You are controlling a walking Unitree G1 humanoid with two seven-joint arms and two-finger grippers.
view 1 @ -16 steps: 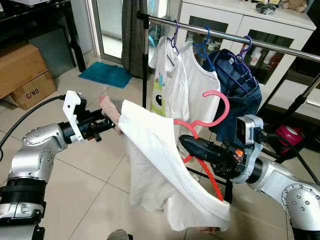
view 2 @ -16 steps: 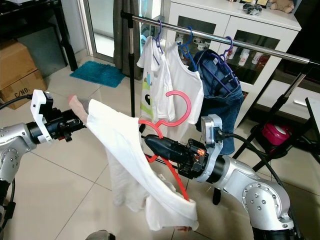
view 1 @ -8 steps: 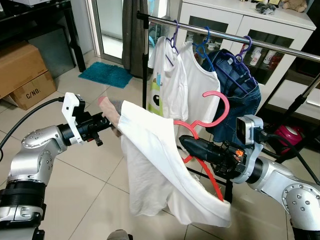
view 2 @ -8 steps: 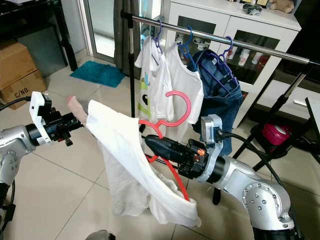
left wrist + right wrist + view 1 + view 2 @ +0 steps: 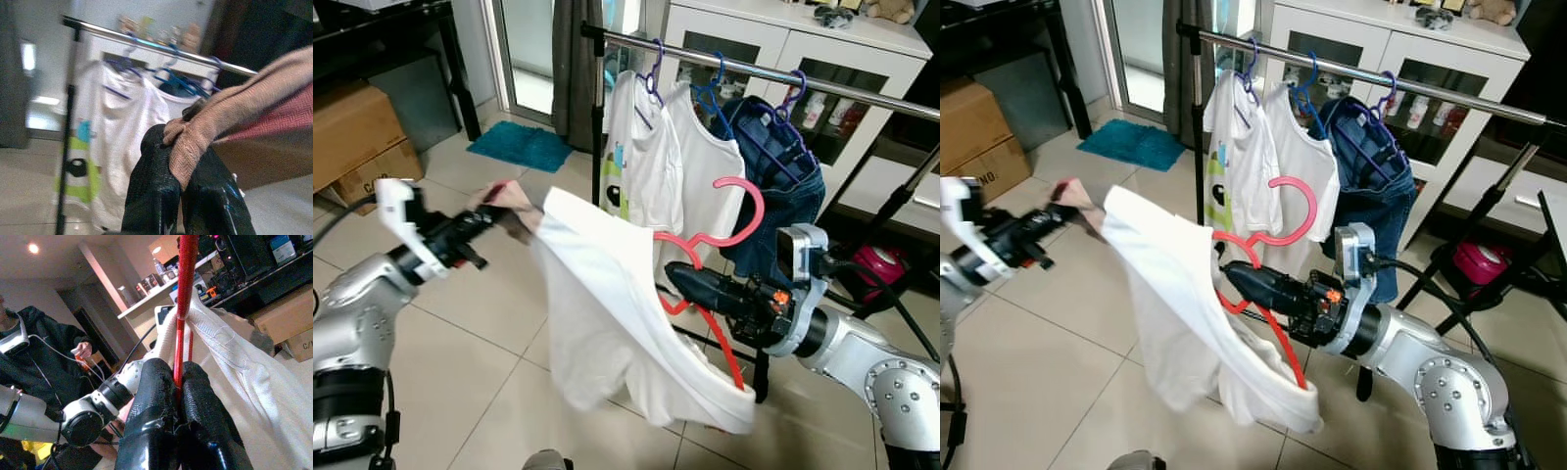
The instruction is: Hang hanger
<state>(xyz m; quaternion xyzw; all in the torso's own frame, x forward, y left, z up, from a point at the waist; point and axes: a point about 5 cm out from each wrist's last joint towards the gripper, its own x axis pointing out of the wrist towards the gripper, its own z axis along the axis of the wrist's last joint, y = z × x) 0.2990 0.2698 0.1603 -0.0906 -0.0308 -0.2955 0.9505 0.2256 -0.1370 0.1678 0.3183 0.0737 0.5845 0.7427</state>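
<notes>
The red hanger is standing roughly upright in front of the clothes rail, its hook curling up toward the hung jeans, with a white shirt draped over it and trailing out to the robot's left. The right gripper is pinching the hanger's red bar tightly between its black fingers, while the left gripper is clamping the shirt's pinkish edge, stretching the cloth. A cardboard box by the wall is reading "C/NO.".
</notes>
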